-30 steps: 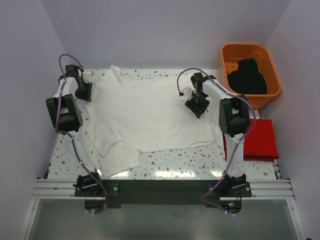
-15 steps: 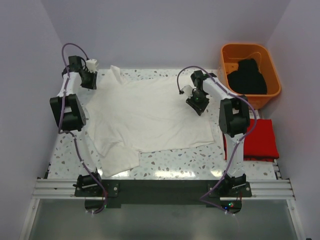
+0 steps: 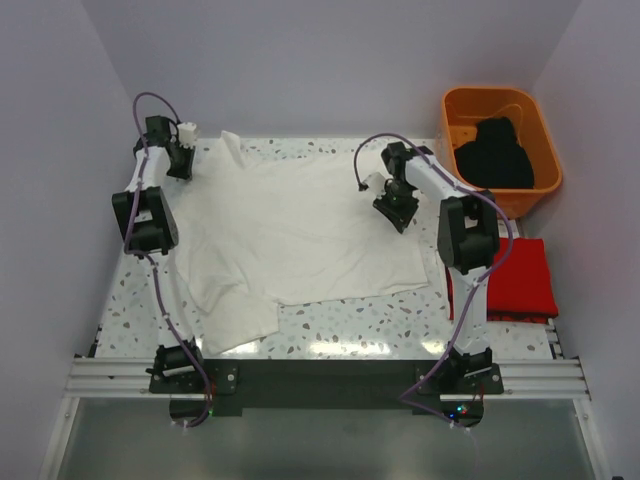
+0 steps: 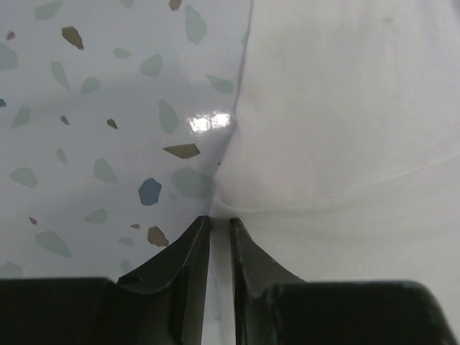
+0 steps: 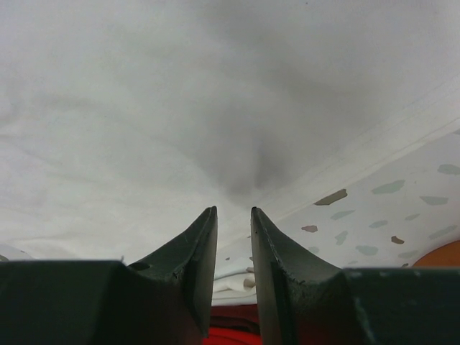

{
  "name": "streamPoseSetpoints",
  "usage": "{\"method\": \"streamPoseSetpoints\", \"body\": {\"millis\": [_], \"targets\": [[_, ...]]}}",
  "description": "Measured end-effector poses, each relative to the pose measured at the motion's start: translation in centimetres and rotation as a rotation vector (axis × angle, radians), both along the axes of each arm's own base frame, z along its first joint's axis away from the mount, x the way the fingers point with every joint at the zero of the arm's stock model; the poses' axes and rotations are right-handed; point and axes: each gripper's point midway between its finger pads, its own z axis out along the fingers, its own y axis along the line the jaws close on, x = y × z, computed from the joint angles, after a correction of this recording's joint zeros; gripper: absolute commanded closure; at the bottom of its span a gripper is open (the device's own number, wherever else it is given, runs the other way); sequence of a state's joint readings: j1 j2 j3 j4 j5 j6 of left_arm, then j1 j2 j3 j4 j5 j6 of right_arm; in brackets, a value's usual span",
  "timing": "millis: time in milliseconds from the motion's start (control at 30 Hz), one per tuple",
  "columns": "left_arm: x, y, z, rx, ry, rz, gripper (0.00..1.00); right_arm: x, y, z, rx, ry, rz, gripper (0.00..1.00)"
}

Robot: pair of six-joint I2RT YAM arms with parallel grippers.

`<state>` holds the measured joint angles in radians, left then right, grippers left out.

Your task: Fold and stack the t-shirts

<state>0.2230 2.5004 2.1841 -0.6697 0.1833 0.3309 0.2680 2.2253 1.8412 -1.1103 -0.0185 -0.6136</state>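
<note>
Top view. The white t-shirt point(image 3: 300, 225) lies spread open over the middle of the table point(image 3: 340, 325). Its long axis runs left to right, with the sleeves toward the left edge and the hem toward the right. The left gripper point(image 3: 180, 160) is at the far-left corner, by the far sleeve. The right gripper point(image 3: 397, 212) is down on the cloth near the hem. The red t-shirt point(image 3: 522, 280) sits folded at the right edge, long side running left to right. The black t-shirt point(image 3: 495, 152) is bundled in the orange tub point(image 3: 455, 105) at the far-right corner.

Left wrist view. The left gripper point(image 4: 220, 219) has its jaws almost pressed together. The edge of the white t-shirt point(image 4: 345, 108) meets the tips, with bare table point(image 4: 93, 108) beside it. Whether any cloth is caught I cannot tell.

Right wrist view. The right gripper point(image 5: 233, 210) is narrowed to a slit, with nothing pinched, over the white t-shirt point(image 5: 144, 86) just inside its hem, where a shadow falls on the cloth. The table point(image 5: 381, 215), a sliver of the red t-shirt point(image 5: 230, 336) and the orange tub point(image 5: 449, 251) show beyond.
</note>
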Motion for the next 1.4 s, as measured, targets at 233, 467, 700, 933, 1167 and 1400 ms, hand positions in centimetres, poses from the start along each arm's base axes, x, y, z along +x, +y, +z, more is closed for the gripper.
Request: {"method": "streamPoseSetpoints", "body": {"millis": [233,467,700,933,1167,1400], "targets": [[4.1,2.7,0.1,0.123,-0.105,0.027,0.78,0.8,0.3,-1.7,-0.016,0.029,-0.005,0.71],[7.1,4.4,1.3,0.194,-0.249,0.015,0.50,4.6,2.4,-1.2,0.027,-0.072,-0.023,0.70],[2.5,2.5,7.0,0.074,-0.307,-0.091,0.44,4.6,3.1,0.2,0.069,-0.106,-0.031,0.68],[-5.3,-2.0,18.4,0.081,-0.413,-0.302,0.50,3.2,2.8,4.1,0.091,-0.146,0.003,0.69],[-14.3,-4.8,9.9,0.011,-0.137,-0.435,0.55,-1.6,1.1,0.8,0.026,-0.003,0.035,0.71],[-23.3,-6.0,1.3,-0.052,0.163,-0.474,0.61,-6.5,-0.6,-1.8,-0.039,0.093,0.065,0.73]]}}
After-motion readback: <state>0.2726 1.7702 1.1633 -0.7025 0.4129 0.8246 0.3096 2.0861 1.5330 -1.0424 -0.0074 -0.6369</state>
